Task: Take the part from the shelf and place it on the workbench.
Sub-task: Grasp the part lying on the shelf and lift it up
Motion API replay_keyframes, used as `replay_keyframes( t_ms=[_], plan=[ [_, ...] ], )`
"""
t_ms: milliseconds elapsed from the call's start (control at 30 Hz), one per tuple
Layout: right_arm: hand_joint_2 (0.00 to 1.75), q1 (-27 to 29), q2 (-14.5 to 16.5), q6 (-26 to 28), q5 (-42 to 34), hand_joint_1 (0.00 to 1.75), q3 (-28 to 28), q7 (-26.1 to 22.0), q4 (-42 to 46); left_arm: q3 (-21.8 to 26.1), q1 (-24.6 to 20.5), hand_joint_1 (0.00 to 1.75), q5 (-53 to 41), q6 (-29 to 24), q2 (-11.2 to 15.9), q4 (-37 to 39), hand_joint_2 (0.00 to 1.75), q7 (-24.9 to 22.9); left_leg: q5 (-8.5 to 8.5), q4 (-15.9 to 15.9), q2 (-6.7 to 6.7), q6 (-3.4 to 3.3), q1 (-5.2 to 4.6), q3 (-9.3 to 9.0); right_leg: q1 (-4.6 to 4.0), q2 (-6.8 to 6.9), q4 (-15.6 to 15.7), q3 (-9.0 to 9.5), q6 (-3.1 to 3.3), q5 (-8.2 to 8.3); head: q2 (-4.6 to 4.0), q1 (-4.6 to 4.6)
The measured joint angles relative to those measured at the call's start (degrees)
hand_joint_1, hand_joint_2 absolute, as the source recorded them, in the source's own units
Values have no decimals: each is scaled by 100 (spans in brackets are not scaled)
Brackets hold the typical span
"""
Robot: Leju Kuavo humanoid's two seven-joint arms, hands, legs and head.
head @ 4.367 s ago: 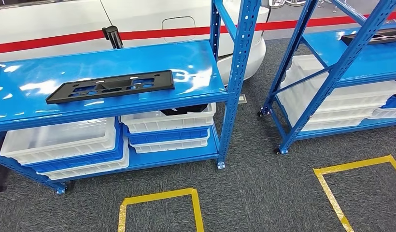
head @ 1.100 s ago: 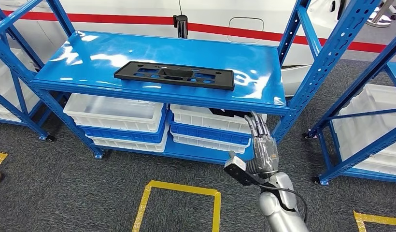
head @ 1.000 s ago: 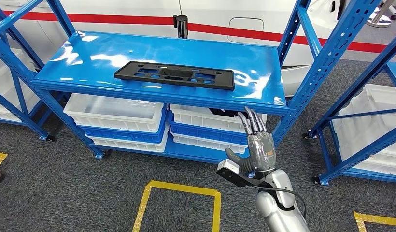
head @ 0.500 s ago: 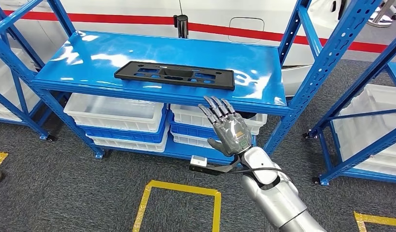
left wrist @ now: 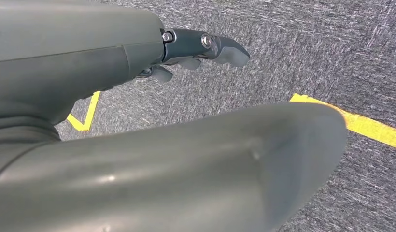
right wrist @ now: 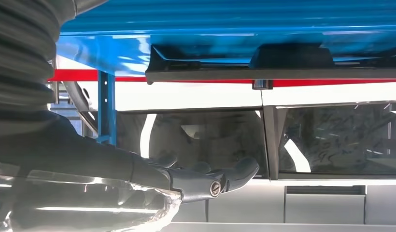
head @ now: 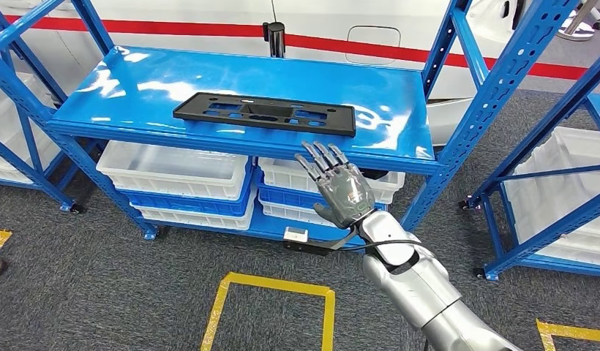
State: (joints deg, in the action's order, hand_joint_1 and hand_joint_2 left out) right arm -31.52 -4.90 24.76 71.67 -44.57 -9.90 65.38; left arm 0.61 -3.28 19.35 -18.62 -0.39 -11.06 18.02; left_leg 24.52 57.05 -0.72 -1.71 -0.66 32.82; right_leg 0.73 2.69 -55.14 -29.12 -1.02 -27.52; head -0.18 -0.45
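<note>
Shelf rack: the blue shelf (head: pixel 399 110) stands in front of the robot, its upper deck glossy, with a white vehicle behind a red barrier belt at its back.
Lower level: white and blue bins (head: pixel 173 172) are stacked under the deck.
Floor: grey carpet with a yellow taped square (head: pixel 271 281) just ahead of the rack.
Part: the flat black part (head: pixel 264 115) lies on the upper deck, near its front edge, untouched.
Right hand: the right hand (head: pixel 339 189) is raised in front of the deck's front edge, fingers spread and holding nothing, below and beside the part's right end, not touching it.
Left hand: the left hand (left wrist: pixel 196 53) hangs over the carpet; whether it is spread or curled I can't tell.
Progress: early, I'd say. Reaching is under way; grasping, lifting and carrying to the workbench are all left.
</note>
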Motion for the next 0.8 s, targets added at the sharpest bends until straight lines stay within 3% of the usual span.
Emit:
replay_keyframes(
  t_ms=[800],
  plan=[
    [175, -279, -72, 21, -113, 0, -298, 143, -274, 149, 4, 0, 80, -28, 4, 0, 0, 93, 0, 1, 0, 0, 0, 0, 0, 0, 0, 0, 0, 0, 0, 0]
  ],
)
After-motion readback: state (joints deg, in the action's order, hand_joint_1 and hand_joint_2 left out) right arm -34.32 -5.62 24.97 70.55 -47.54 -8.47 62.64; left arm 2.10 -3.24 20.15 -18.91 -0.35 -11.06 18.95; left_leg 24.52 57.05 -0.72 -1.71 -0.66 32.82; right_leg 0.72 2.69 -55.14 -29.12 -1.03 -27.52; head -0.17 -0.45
